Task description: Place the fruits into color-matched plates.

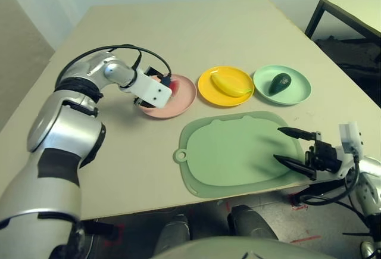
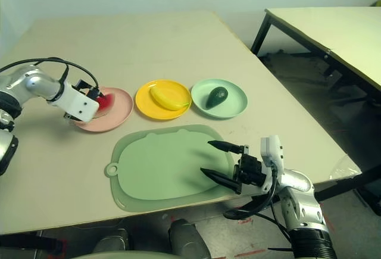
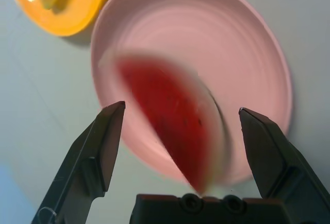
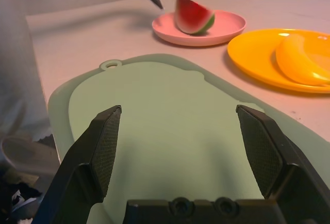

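Beyond the green mat [image 1: 238, 152] we see three plates: watermelon wedge [image 4: 193, 14] on the pink plate [image 1: 184, 95], banana [image 1: 229, 84] on the yellow plate [image 1: 205, 83], avocado [image 1: 280, 83] on the green plate [image 1: 297, 89]. Our left gripper [image 3: 180, 126] hangs released over the wedge; our right gripper [image 1: 289, 146] waits open above the mat. Sorting looks complete.
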